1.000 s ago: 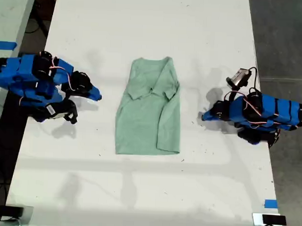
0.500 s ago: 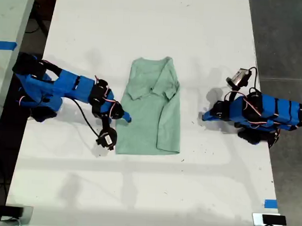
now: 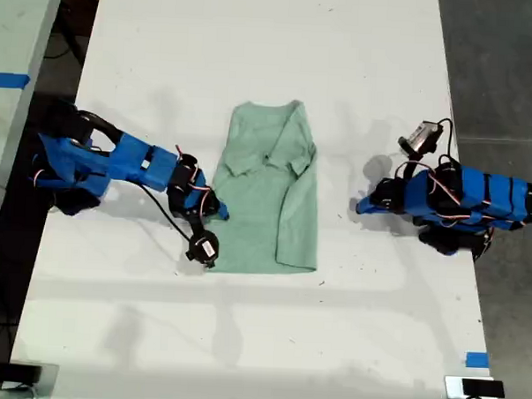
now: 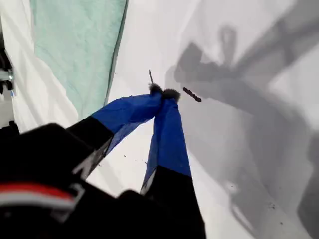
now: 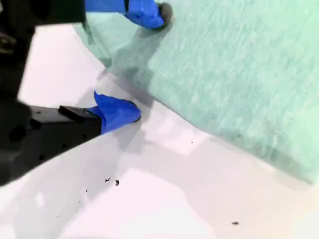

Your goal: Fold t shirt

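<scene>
T shirt (image 3: 268, 191) lies mid-table with sleeves already folded in, lengthwise fold left; my second gripper (image 5: 137, 62) straddles its edge, spread, my first gripper (image 4: 163, 93) pressed together, empty.

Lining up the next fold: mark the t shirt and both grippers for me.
t shirt (image 3: 266, 199): exterior view, middle of the cloth.
my second gripper (image 3: 217, 212): exterior view, at the jaws' tips.
my first gripper (image 3: 365, 205): exterior view, at the jaws' tips.
</scene>
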